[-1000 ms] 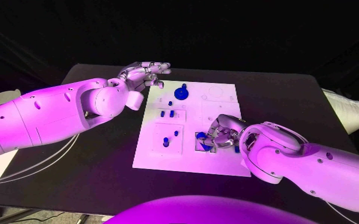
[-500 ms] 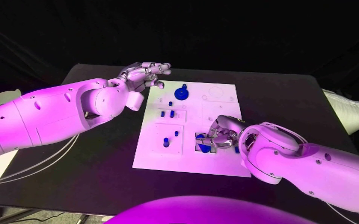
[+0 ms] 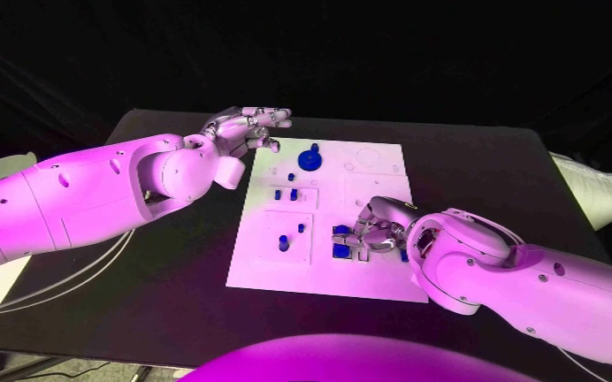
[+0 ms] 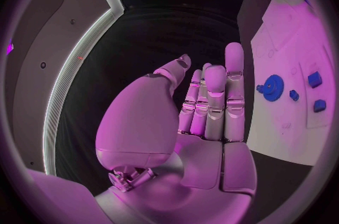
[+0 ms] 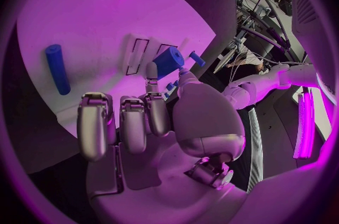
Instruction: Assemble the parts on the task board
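Note:
The white task board (image 3: 325, 263) lies mid-table. My right hand (image 3: 378, 231) hovers over its near right part, fingers curled; in the right wrist view the thumb and a fingertip (image 5: 150, 71) pinch a short blue cylinder (image 5: 168, 60), which also shows as the blue cylinder (image 3: 340, 231) in the head view. A long blue peg (image 5: 56, 69) lies flat on the board. My left hand (image 3: 250, 125) hovers open beside the board's far left corner, holding nothing. A blue gear (image 3: 310, 159) stands at the far side.
Small blue pegs (image 3: 285, 194) stand in the board's left column, and two more pegs (image 3: 283, 241) sit nearer. The left wrist view shows the board (image 4: 282, 66) with the gear (image 4: 272, 88). Bare black table (image 3: 153, 258) surrounds the board.
My right hand's fingers have shifted slightly and the blue cylinder now sits straighter on the board, beside the fingertips. The left hand has not moved.

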